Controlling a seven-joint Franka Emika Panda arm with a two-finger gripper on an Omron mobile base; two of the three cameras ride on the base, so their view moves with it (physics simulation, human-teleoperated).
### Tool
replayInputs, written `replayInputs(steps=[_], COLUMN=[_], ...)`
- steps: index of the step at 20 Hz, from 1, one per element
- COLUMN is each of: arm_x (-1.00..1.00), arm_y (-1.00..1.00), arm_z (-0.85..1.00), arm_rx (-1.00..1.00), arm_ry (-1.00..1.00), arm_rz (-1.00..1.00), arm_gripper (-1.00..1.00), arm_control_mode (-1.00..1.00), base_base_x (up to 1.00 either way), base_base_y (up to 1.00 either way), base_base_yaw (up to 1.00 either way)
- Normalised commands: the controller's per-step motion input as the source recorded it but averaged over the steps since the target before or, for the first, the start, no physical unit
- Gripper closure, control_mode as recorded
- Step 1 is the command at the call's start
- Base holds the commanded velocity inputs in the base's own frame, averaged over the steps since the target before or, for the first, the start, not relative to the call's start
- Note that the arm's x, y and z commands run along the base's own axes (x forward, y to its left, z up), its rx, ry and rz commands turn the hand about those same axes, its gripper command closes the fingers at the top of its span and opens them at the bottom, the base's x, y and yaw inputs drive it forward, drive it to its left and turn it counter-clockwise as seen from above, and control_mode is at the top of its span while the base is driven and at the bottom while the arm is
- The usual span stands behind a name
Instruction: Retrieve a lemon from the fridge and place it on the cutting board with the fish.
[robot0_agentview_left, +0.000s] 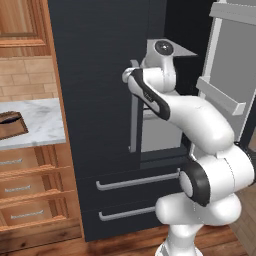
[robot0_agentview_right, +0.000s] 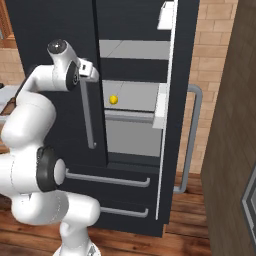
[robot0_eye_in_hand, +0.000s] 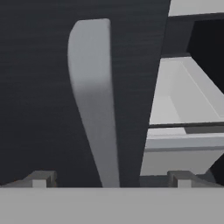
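Yellow lemon (robot0_agentview_right: 114, 99) right of claw (robot0_agentview_right: 93, 71)

We see a glossy white robot arm (robot0_agentview_left: 200, 120) of rounded segments with black bands at its joints, a dark round cap on top, and small grey fingertips (robot0_eye_in_hand: 40, 178).

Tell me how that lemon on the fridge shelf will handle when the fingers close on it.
The lemon looks small and round, so it will probably roll along the flat grey shelf if nudged off-centre. Its smooth curved skin may slip between the fingers unless gripped across the middle. Being so small, it is likely light and firm enough not to crush.
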Motion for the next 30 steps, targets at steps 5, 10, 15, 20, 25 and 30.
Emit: replayInputs(steps=[5,10,15,20,25,30], arm_x=[0.76,0.62,0.38,0.19,0.0,0.06], arm_y=[0.01,0.16,0.16,0.15,0.18,0.01], arm_z=[-0.01,-0.08,-0.05,-0.15,-0.04,0.0], arm_rx=[-0.06,-0.12,-0.02,0.01,0.0,0.0], arm_ry=[0.04,0.0,-0.03,-0.2,-0.25,-0.13], arm_rz=[0.0,-0.05,-0.01,0.0,0.0,0.01], arm_gripper=[-1.0,-1.0,-1.0,-1.0,-1.0,-1.0], arm_control_mode=[-1.0,-1.0,-1.0,-1.0,-1.0,-1.0], base_base_x=[0.0,0.0,0.0,0.0,0.0,0.0], base_base_y=[0.0,0.0,0.0,0.0,0.0,0.0], base_base_yaw=[0.0,0.0,0.0,0.0,0.0,0.0])
